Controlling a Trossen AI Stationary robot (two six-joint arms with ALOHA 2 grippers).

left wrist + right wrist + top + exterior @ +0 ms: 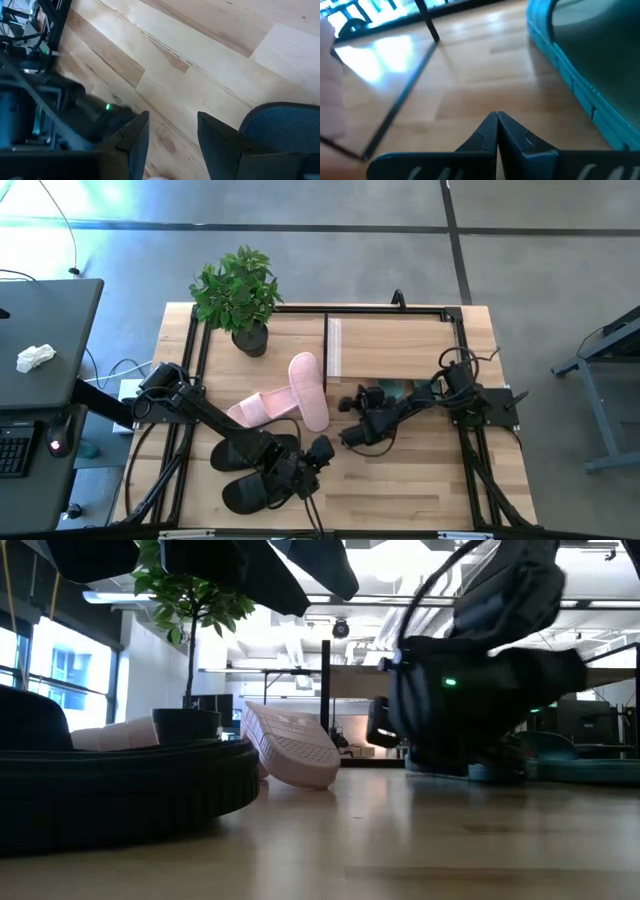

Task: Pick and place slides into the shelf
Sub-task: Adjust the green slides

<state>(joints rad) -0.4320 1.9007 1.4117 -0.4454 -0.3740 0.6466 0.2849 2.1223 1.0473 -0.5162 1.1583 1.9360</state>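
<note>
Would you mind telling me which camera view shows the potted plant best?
The high view: the potted plant shows whole from above, leaves and dark pot, standing at the table's far left beside the pink slides. The low view catches its pot and stems side-on behind a black slide. Neither wrist view shows it.

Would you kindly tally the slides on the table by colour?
Pink slides: 2
Black slides: 2
Green slides: 2 in view, partly hidden
Total: 6 slides visible
</note>
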